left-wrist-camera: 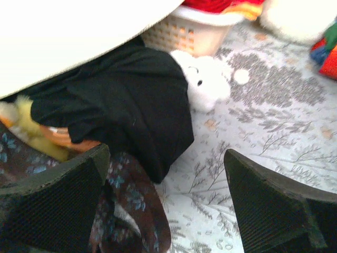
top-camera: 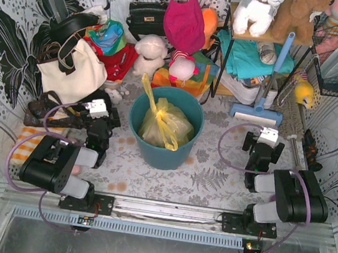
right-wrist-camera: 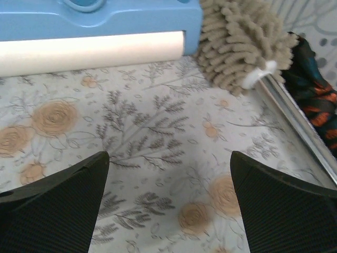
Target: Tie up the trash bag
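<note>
The yellow trash bag (top-camera: 166, 125) sits inside a round teal bin (top-camera: 161, 152) at the middle of the table in the top view. One long floppy end (top-camera: 149, 92) rises over the bin's back rim; another loops down the bag's front. My left gripper (top-camera: 101, 107) hovers above the table, left of the bin and apart from it. In its wrist view it (left-wrist-camera: 166, 155) is open over the floral cloth with nothing between its fingers (left-wrist-camera: 58, 200). My right gripper (top-camera: 267, 136) stays right of the bin, open (right-wrist-camera: 168, 158) and holding nothing. Neither wrist view shows the bag.
A cream tote bag (top-camera: 73, 72) and black cloth (left-wrist-camera: 126, 105) crowd the left gripper, with a small white plush (left-wrist-camera: 202, 79) beyond. A blue floor tool (right-wrist-camera: 100, 21), a grey duster (right-wrist-camera: 242, 47) and a metal rod (right-wrist-camera: 300, 126) lie ahead of the right gripper. Toys and shelves fill the back.
</note>
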Robot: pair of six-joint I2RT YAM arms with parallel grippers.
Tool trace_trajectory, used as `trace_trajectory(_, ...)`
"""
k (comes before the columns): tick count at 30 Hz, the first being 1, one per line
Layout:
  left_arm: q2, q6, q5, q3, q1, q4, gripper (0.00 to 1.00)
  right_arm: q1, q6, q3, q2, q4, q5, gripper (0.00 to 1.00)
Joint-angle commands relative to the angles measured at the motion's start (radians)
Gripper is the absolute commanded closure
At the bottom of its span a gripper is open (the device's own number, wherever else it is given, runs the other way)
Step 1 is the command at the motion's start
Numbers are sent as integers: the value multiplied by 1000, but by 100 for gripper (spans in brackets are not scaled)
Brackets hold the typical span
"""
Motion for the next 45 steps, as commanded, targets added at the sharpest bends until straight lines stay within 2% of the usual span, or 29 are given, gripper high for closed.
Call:
trace_trajectory(1, 56, -5, 295, -31, 85, 265, 2, -9, -33, 23, 83, 248, -144, 3)
trace_trajectory(2, 66, 13, 306, -36, 87, 299, 2, -10, -36, 27, 83, 235, -171, 3)
trace_trajectory(3, 43, -3, 315, -23, 87, 226, 2, -10, -47, 28, 95, 264, -173, 3)
trace_trajectory(5, 61, 1, 310, -25, 87, 261, 2, -10, -38, 34, 87, 228, -180, 3)
trace_trajectory(11, 50, -7, 299, -25, 87, 240, 2, -11, -41, 18, 93, 268, -192, 3)
trace_trajectory(15, 50, -13, 301, -18, 89, 226, 2, -30, -38, 11, 97, 272, -255, 3)
trace_trajectory(17, 54, -12, 302, -20, 89, 235, 2, -48, -42, -12, 139, 340, -329, 3)
trace_trajectory(18, 52, -13, 301, -19, 90, 230, 2, -48, -68, -14, 185, 428, -333, 3)
trace_trajectory(20, 53, -11, 302, -18, 90, 232, 2, -53, -31, 31, 143, 261, -326, 3)
trace_trajectory(45, 55, -17, 321, -3, 102, 202, 2, -67, -22, 30, 158, 285, -327, 3)
